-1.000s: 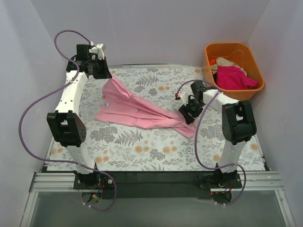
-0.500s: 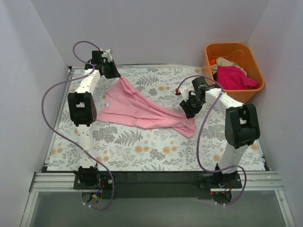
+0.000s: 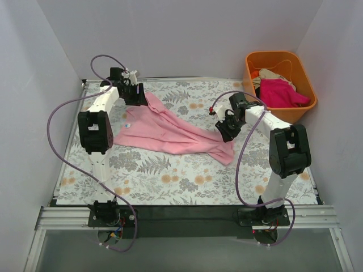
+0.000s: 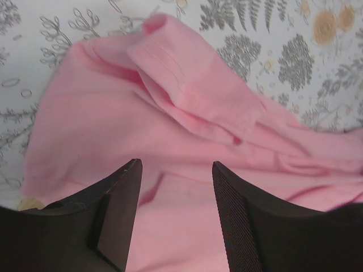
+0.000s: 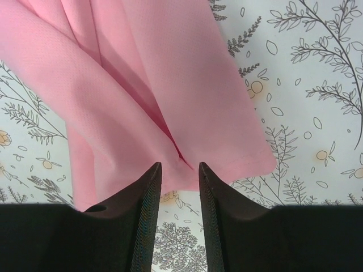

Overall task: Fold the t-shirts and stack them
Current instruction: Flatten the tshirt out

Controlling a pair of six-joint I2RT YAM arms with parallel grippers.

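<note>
I see the light pink soft cloth t-shirt (image 3: 170, 131) lying crumpled across the floral-print table (image 3: 181, 181). My left gripper (image 4: 176, 165) hangs spread above its far-left end. My right gripper (image 5: 180, 166) stands narrowly parted over its right hem.

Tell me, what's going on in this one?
Two arms are working a light pink t-shirt lying crumpled across the table. The left gripper hovers open over its far-left end; the right gripper has narrow jaws at the right end, grip unclear. The orange tub holds other shirts.
</note>
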